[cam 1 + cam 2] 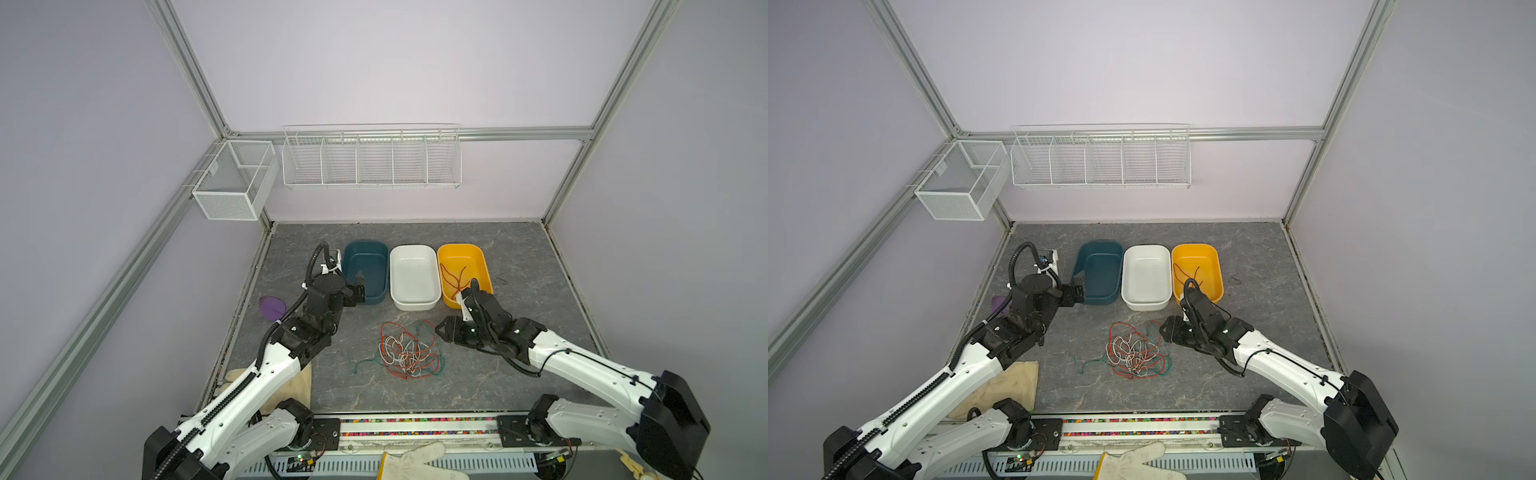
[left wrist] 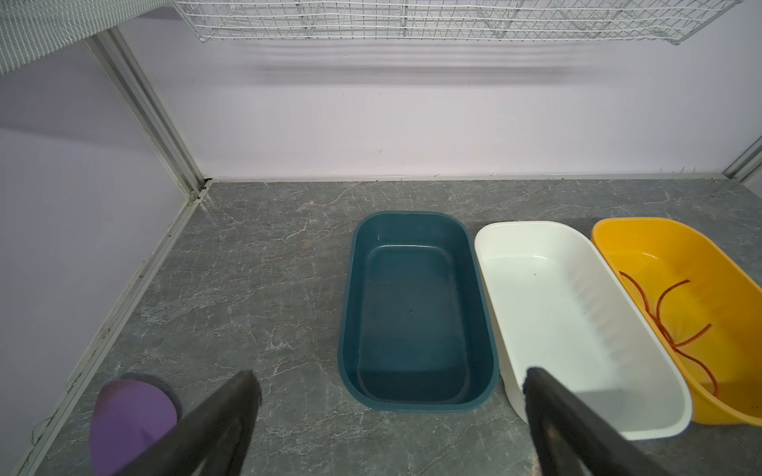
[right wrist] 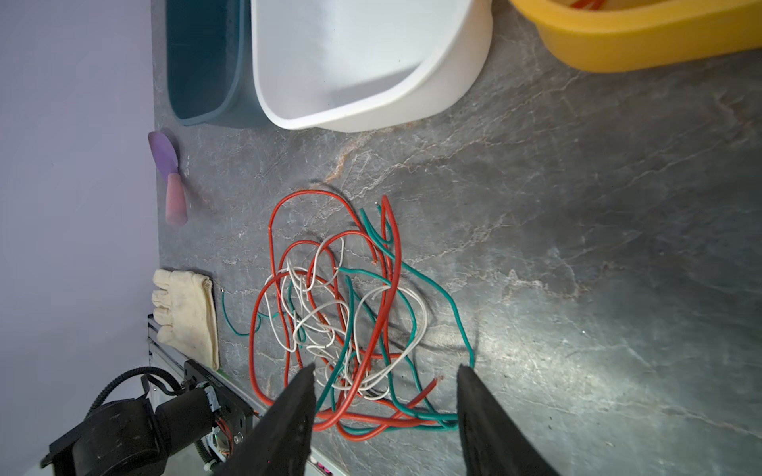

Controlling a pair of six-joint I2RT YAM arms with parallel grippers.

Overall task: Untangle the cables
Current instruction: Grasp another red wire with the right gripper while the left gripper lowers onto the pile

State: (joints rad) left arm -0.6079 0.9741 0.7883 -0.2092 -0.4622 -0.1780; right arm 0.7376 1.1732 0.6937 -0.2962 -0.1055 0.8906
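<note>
A loose tangle of red-orange, white and dark green cables (image 1: pixel 409 353) (image 1: pixel 1136 353) (image 3: pixel 385 296) lies on the grey table in front of three bins. One more red-orange cable (image 1: pixel 455 278) (image 2: pixel 659 307) lies inside the yellow bin (image 1: pixel 482 257). My right gripper (image 1: pixel 446 328) (image 3: pixel 386 367) hovers at the right edge of the tangle, jaws open over the wires and holding nothing. My left gripper (image 1: pixel 359 289) (image 2: pixel 391 377) is wide open and empty by the near left corner of the teal bin (image 1: pixel 368 300) (image 2: pixel 412 406).
A white bin (image 1: pixel 415 306) (image 3: pixel 453 82) sits between the teal and yellow ones. A purple spatula (image 1: pixel 272 306) (image 3: pixel 163 152) lies by the left wall. A beige cloth (image 1: pixel 301 382) and a white glove (image 1: pixel 415 457) sit at the front. Wire baskets (image 1: pixel 370 162) hang on the back and left walls.
</note>
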